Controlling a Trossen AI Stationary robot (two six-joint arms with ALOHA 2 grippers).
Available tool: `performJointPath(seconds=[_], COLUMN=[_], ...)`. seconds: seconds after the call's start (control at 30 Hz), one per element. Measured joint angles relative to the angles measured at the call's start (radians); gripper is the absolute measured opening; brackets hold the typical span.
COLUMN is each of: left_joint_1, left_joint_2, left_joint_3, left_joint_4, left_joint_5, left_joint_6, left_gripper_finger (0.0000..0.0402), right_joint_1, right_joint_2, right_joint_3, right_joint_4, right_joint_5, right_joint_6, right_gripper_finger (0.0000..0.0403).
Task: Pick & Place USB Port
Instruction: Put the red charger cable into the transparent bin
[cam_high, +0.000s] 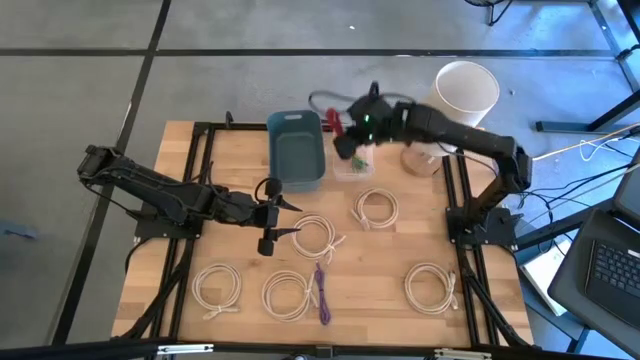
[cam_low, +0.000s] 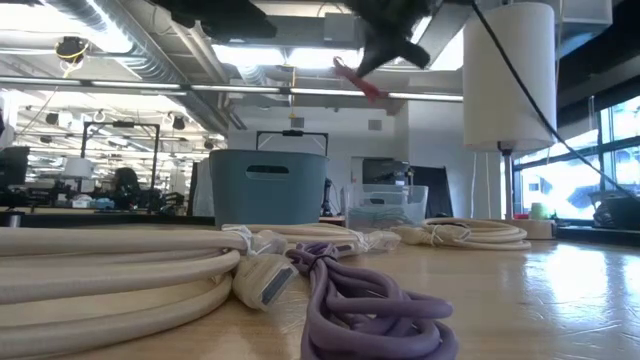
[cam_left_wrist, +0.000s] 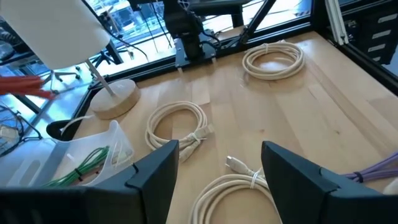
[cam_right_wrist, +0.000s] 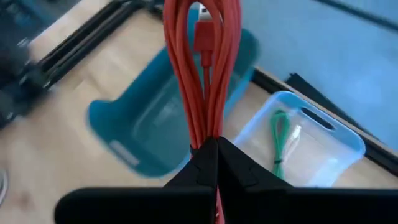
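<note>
We see the right gripper (cam_right_wrist: 208, 155) clenched on a red cable (cam_right_wrist: 205, 68), held in the air above the blue bin (cam_high: 297, 150) and the clear box (cam_high: 352, 165) at the far side of the table (cam_high: 380, 290). In the high view the arm hides most of the cable; in the low view some red shows on both sides of the fingers. The cable's upper end leaves the right wrist view. The left gripper (cam_left_wrist: 217, 180) hangs released over a white coil (cam_high: 313, 238) mid-table. The clear box holds a green cable (cam_right_wrist: 280, 140).
</note>
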Motion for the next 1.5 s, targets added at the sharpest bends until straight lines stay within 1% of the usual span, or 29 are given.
performJointPath(seconds=[0.1,0.2,0.5,0.63,0.83,1.33,1.43,1.5], left_joint_1=[0.000,0.000,0.000,0.000,0.000,0.000,0.000,0.000], left_joint_2=[0.000,0.000,0.000,0.000,0.000,0.000,0.000,0.000], left_joint_3=[0.000,0.000,0.000,0.000,0.000,0.000,0.000,0.000], left_joint_4=[-0.001,-0.001,-0.006,-0.022,-0.037,-0.036,-0.036,-0.036], left_joint_5=[0.000,0.000,0.000,0.000,0.000,0.000,0.000,0.000], left_joint_6=[0.000,0.000,0.005,-0.004,-0.028,-0.070,-0.072,-0.072], left_gripper_finger=[0.0223,0.0223,0.0223,0.0223,0.0223,0.0223,0.0223,0.0223], right_joint_1=[-0.082,-0.136,-0.209,-0.226,-0.240,-0.239,-0.239,-0.239], right_joint_2=[0.029,0.078,0.233,0.289,0.331,0.404,0.436,0.457], right_joint_3=[0.000,0.000,0.000,0.000,0.000,0.000,0.000,-0.001], right_joint_4=[-0.001,-0.008,-0.038,-0.075,-0.134,-0.145,-0.143,-0.143], right_joint_5=[-0.034,-0.043,-0.106,-0.111,-0.111,-0.122,-0.160,-0.165], right_joint_6=[0.032,0.051,0.044,0.031,0.022,0.016,0.000,-0.005], right_gripper_finger=[0.0000,0.0000,0.0000,0.0000,0.0000,0.0000,0.0000,0.0000])
